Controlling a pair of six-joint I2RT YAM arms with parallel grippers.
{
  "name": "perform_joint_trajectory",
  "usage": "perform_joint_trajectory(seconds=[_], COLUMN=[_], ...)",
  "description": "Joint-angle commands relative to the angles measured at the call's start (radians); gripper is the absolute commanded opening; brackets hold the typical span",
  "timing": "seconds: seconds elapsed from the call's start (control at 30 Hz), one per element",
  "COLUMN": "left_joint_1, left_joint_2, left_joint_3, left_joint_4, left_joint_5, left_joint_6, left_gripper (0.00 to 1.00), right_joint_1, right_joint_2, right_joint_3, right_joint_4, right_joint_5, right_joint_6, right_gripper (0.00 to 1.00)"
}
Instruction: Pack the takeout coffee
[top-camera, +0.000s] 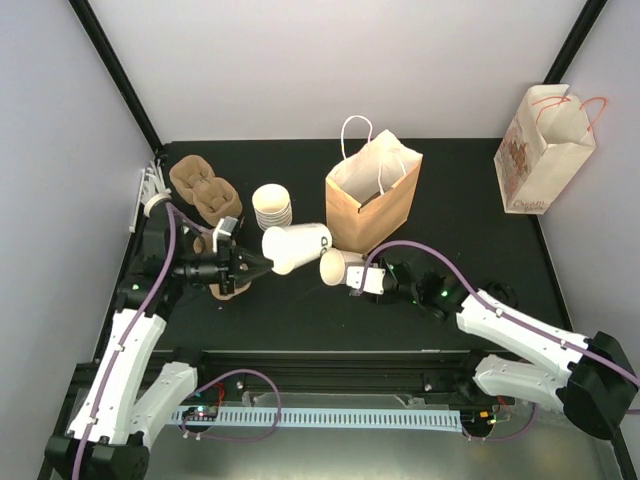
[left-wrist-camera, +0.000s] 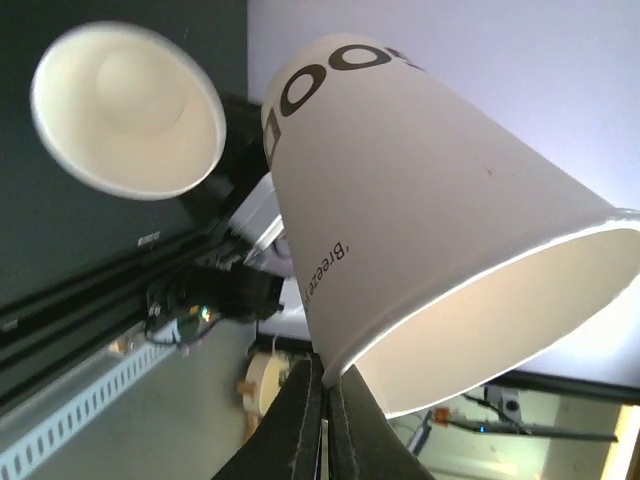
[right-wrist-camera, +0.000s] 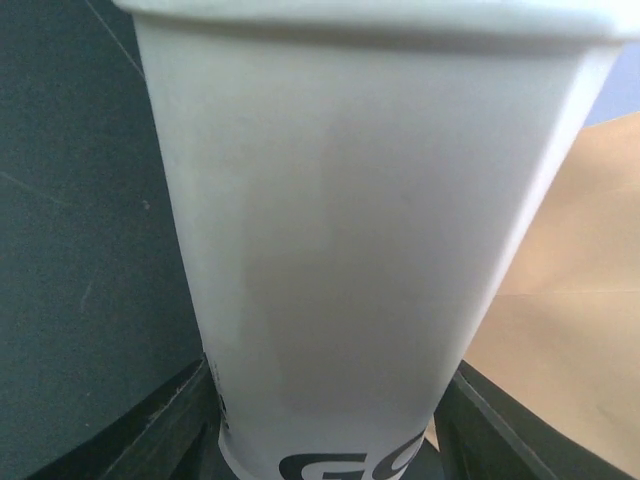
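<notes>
While left pincer (top-camera: 262, 264) pinches sideways cup (top-camera: 297, 246) by its rim, right pincer (top-camera: 351, 276) clamped around second cup (top-camera: 337, 265) near base

1. You've got a brown paper bag (top-camera: 372, 205) standing open near the middle of the black table (top-camera: 470, 240), with its white cord handles up.
2. Look far right: a white printed bag (top-camera: 540, 150) with red handles stands at the table's edge, well apart from the brown one.
3. Far left, brown moulded-pulp carriers (top-camera: 205, 190) sit close together.
4. Just beside them, at the table's left edge, there's a white slatted thing (top-camera: 148, 190) that's too small for you to make out.
5. Along the near side, a white ribbed strip (top-camera: 330, 417) runs left to right.
</notes>
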Motion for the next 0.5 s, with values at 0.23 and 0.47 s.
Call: perform_joint_trajectory(seconds=[0.23, 0.47], left_joint_1=[0.131, 0.137], left_joint_2=[0.02, 0.011], left_joint_3=[0.448, 0.35], left_joint_4=[-0.48, -0.614], left_joint_5=[-0.538, -1.024], left_joint_6=[0.39, 0.402], left_gripper=[0.01, 0.02], right_joint_1=[-0.004, -0.003], right_joint_2=[0.049, 0.055], right_joint_3=[-0.019, -0.156], right_joint_4=[0.201, 0.491], right_joint_5=[-0.125, -0.232], right_joint_6=[0.206, 0.433], right_gripper=[0.55, 0.54])
